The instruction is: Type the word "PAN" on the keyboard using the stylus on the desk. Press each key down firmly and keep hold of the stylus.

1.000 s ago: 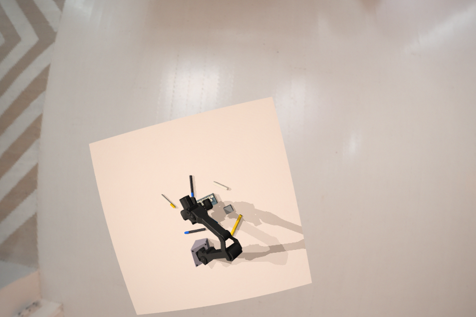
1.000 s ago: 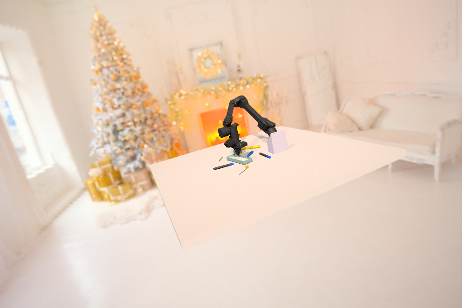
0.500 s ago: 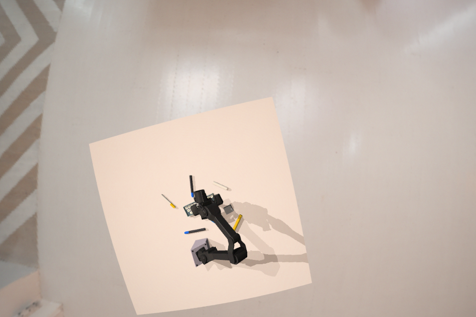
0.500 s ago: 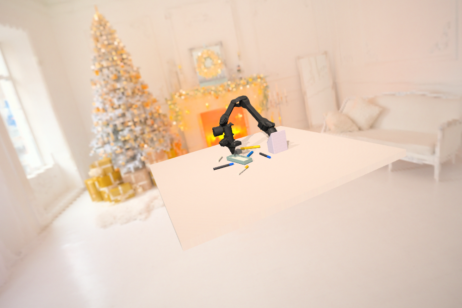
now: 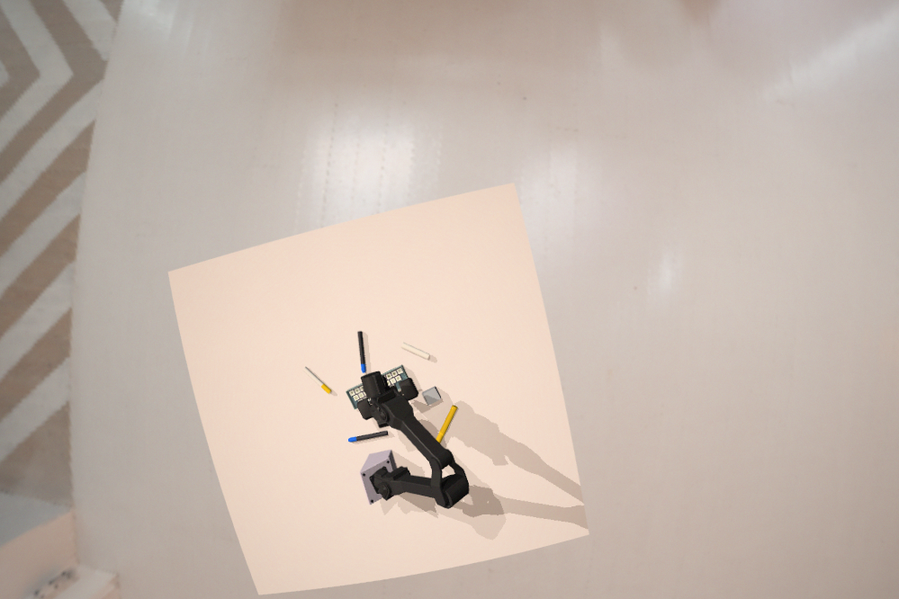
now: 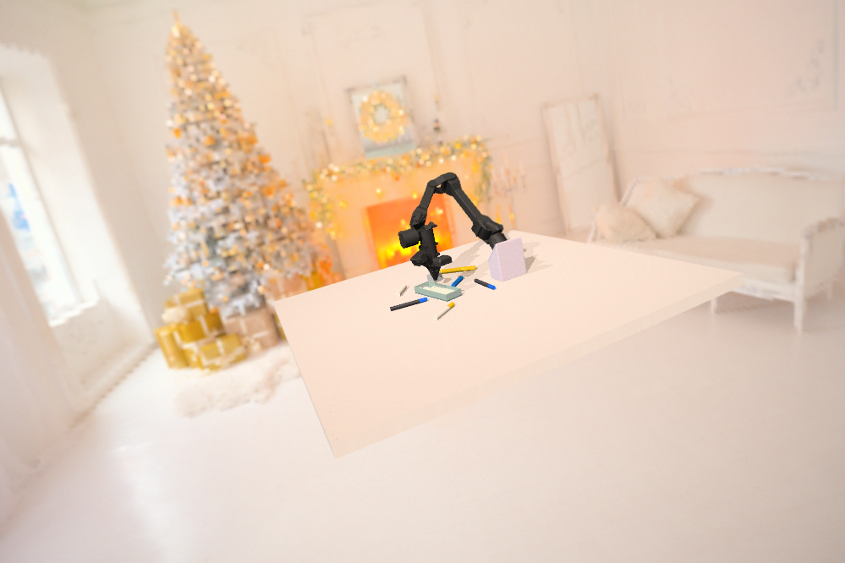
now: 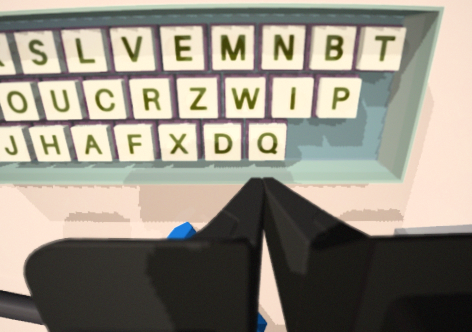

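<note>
My gripper (image 6: pixel 436 278) (image 7: pixel 261 188) is shut and holds nothing. In the wrist view its tips appear just below the keyboard's lower rim, under the Q key (image 7: pixel 267 143); their exact height is unclear. The green-rimmed keyboard (image 5: pixel 396 374) (image 6: pixel 427 292) (image 7: pixel 71 175) shows the P key (image 7: pixel 339 98) at the right of the middle row, the A key (image 7: pixel 92 143) in the bottom row and the N key (image 7: pixel 283 48) in the top row. Several pen-like things lie around it; which one is the stylus I cannot tell. A blue pen (image 6: pixel 458 281) (image 7: pixel 182 231) lies partly behind the fingers.
Two black pens with blue ends, one (image 5: pixel 362 347) (image 6: pixel 407 304) beyond the keyboard and one (image 5: pixel 372 436) (image 6: pixel 483 283) near the base. A yellow-ended white pen (image 5: pixel 326 388) (image 6: pixel 445 310), a white stick (image 5: pixel 415 350) (image 6: pixel 403 290), a yellow marker (image 5: pixel 447 422) (image 6: pixel 460 269) and a grey block (image 5: pixel 431 395) lie around.
</note>
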Controlling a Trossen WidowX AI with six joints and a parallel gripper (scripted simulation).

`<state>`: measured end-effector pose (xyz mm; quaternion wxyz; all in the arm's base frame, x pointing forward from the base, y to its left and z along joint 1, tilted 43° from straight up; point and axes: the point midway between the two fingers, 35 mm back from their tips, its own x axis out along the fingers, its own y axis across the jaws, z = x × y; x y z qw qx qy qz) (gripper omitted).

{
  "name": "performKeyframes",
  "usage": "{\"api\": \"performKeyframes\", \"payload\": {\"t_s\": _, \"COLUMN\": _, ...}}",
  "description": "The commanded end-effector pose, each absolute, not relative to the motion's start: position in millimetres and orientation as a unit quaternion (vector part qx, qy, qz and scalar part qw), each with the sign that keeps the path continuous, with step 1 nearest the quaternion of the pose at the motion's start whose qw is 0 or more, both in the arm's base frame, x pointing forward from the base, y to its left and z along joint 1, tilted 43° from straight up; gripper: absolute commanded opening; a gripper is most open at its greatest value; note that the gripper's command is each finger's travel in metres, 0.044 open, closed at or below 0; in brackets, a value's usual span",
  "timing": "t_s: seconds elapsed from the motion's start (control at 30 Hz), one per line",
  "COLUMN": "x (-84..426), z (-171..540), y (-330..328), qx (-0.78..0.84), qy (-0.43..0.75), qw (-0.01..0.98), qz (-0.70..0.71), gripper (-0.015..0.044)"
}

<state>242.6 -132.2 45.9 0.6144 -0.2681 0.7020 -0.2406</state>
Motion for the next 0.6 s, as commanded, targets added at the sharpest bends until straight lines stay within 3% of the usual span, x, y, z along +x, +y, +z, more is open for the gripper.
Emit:
{"api": "performKeyframes", "payload": {"t_s": 0.0, "x": 240.1, "z": 46.0, "y": -131.2, "qx": -0.266, "qy": 0.700, "qw": 0.617, "qz": -0.243, "gripper": 0.0000}}
{"api": "performKeyframes", "payload": {"t_s": 0.3, "x": 234.9, "z": -6.4, "y": -73.1, "qx": -0.265, "qy": 0.700, "qw": 0.617, "qz": -0.242, "gripper": 0.0000}}
{"api": "performKeyframes", "payload": {"t_s": 0.57, "x": 234.3, "z": -8.0, "y": -71.3, "qx": -0.265, "qy": 0.700, "qw": 0.617, "qz": -0.242, "gripper": 0.0000}}
